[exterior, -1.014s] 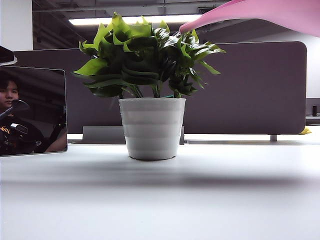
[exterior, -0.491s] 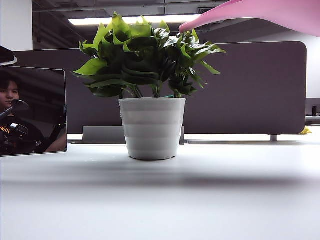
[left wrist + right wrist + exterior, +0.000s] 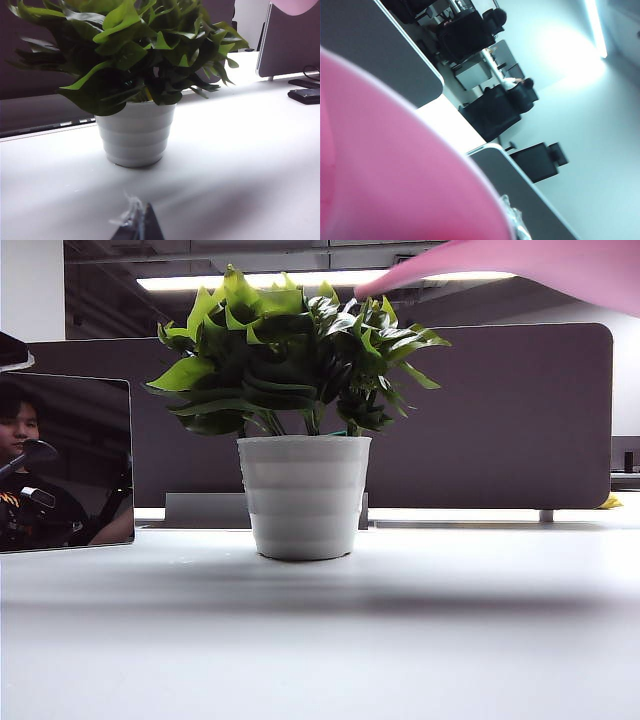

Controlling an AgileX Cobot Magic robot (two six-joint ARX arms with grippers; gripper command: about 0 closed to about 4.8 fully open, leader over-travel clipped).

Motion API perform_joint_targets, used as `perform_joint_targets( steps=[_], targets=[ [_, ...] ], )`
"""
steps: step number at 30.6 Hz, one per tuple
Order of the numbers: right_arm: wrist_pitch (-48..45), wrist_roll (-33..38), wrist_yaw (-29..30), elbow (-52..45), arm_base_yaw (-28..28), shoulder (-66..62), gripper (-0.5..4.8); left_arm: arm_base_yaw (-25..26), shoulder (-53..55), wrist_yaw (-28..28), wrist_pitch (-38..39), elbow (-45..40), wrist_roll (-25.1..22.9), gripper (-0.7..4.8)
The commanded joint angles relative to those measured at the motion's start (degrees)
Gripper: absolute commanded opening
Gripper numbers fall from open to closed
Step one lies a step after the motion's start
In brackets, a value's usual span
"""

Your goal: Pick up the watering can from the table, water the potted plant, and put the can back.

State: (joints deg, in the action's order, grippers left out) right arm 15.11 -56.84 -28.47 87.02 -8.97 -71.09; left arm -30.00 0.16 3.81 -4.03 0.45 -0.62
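The potted plant (image 3: 300,380) stands in its white ribbed pot (image 3: 305,495) on the white table (image 3: 450,640), mid-frame in the exterior view. The pink watering can (image 3: 540,265) hangs in the air at the upper right, its spout tip just above the leaves' right side. In the right wrist view the can (image 3: 395,175) fills the lower left of the picture, and my right gripper (image 3: 470,232) is shut on it; one fingertip (image 3: 514,222) shows beside the can. My left gripper (image 3: 139,222) rests low in front of the pot (image 3: 135,132), shut and holding nothing.
A grey partition (image 3: 500,410) runs behind the table. A dark reflective panel (image 3: 65,465) showing a person stands at the left. In the left wrist view another grey partition (image 3: 292,40) and a dark flat device (image 3: 305,95) sit beyond the plant.
The spout tip of the can has crept slightly upward over the plant. Nothing else has moved.
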Motion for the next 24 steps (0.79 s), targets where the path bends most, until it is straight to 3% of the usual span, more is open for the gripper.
perform_joint_targets(
  steps=[1,8,13,24],
  targets=[
    [-2.6,4.5,-0.17,1.11,0.0,0.81,-0.05,-0.04,0.07,0.04,-0.74,0.04,-0.44,-0.05],
    [2.82,8.81,-0.2,1.09,0.44,1.92,-0.06,-0.04,0.07,0.02,-0.74,0.04,-0.44,-0.05],
    [7.28,13.62,0.87,1.07,4.24,3.39,-0.06,-0.04,0.09,0.02,-0.74,0.04,-0.44,-0.05],
    [17.09,34.49,19.43,0.9,16.83,7.63,-0.06,-0.04,0.07,0.04,-0.74,0.04,-0.44,-0.05]
  ],
)
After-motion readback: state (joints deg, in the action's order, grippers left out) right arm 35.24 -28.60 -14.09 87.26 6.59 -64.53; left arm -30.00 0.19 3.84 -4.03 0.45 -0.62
